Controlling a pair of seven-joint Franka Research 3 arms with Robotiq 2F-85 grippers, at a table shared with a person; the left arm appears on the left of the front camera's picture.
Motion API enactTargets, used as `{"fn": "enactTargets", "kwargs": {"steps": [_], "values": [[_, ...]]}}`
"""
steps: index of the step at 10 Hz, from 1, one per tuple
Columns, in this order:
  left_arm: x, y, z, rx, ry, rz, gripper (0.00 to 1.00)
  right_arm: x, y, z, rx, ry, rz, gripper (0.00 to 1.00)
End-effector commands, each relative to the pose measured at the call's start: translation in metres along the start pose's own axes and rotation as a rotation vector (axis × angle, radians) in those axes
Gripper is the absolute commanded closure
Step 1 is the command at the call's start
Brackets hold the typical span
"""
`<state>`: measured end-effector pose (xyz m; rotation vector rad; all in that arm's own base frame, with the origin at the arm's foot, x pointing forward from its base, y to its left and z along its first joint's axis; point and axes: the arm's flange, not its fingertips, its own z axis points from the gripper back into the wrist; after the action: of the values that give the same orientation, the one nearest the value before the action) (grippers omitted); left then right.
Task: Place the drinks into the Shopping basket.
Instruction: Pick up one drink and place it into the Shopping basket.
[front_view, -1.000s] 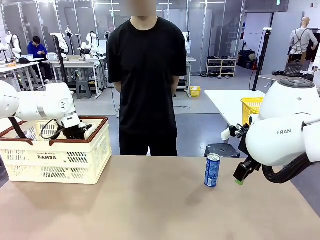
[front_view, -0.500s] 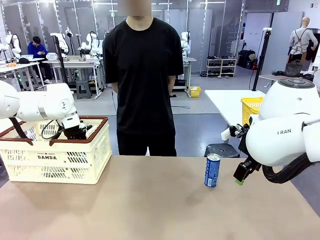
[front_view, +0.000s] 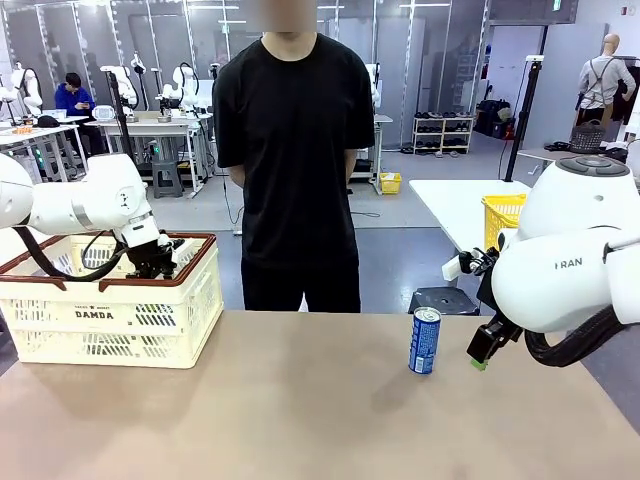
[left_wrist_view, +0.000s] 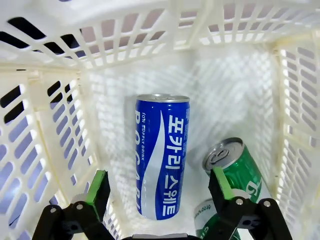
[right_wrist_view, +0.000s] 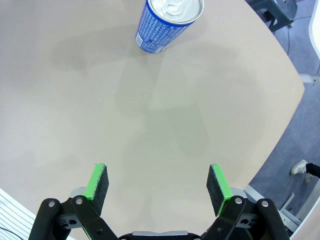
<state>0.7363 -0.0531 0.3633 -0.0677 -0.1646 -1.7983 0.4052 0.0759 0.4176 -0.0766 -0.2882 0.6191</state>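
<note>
- Between the spread fingers of the left pincer (left_wrist_view: 157, 182), which grips nothing, a blue can (left_wrist_view: 161, 155) rests free inside the Shopping basket (left_wrist_view: 40, 130).
- Near one finger, a green can (left_wrist_view: 235, 167) lies tilted, apart from the blue can.
- Right pincer (right_wrist_view: 157, 175) hovers over the table (right_wrist_view: 150, 115), wide open and empty.
- Well ahead of its fingertips, a second blue can (right_wrist_view: 167, 22) stands upright.
</note>
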Motion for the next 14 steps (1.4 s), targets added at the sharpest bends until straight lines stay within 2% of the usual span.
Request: {"fn": "enactTargets", "kwargs": {"steps": [1,4,5,14], "values": [[-0.001,-0.023,0.005,0.048,-0.039,-0.022,0.0,-0.001,0.0,-0.001,0.001,0.002,-0.003,0.01],[0.004,-0.031,0.027,0.101,-0.033,-0.011,0.0,-0.001,0.0,-0.001,0.001,0.002,-0.003,0.01],[0.001,-0.008,0.018,0.044,-0.011,0.001,0.0,-0.001,0.0,-0.001,0.001,0.002,-0.003,0.01],[0.001,-0.008,0.018,0.044,-0.011,0.001,0.0,-0.001,0.0,-0.001,0.001,0.002,-0.003,0.01]]}}
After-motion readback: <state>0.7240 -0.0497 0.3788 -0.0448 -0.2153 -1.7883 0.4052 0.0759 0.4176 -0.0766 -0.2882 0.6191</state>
